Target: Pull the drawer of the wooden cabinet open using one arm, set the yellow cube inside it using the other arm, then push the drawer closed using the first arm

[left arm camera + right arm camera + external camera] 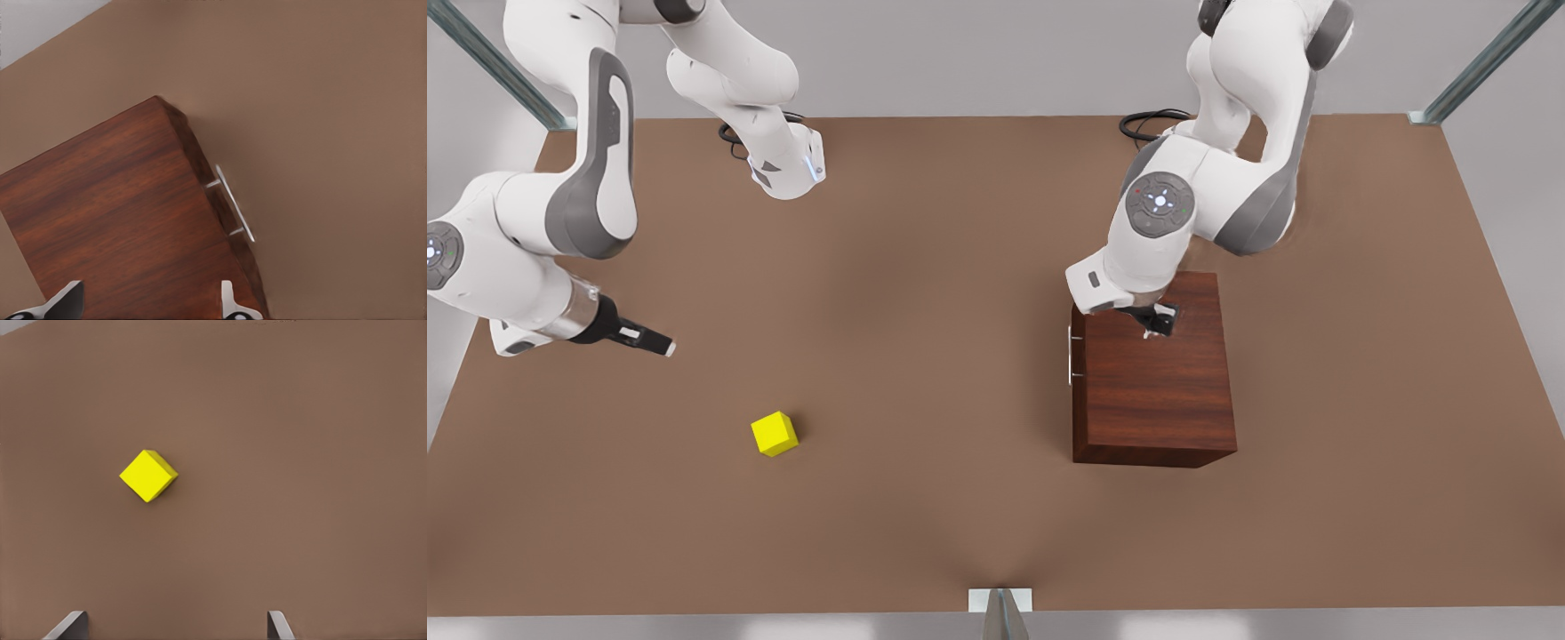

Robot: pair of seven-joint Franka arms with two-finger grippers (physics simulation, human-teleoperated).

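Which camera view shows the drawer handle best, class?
The left wrist view: the handle appears close up, a silver bar on two posts against the closed cabinet front. In the front view the handle is a thin sliver, seen from above. The right wrist view looks at the cube.

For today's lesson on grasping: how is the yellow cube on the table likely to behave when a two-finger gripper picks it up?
The yellow cube looks rigid, with flat faces, so it should sit steady rather than roll. Its smooth, plain surface might be a little slippery. It lies turned at an angle under the open right gripper, so the fingers would probably need turning to meet flat sides.
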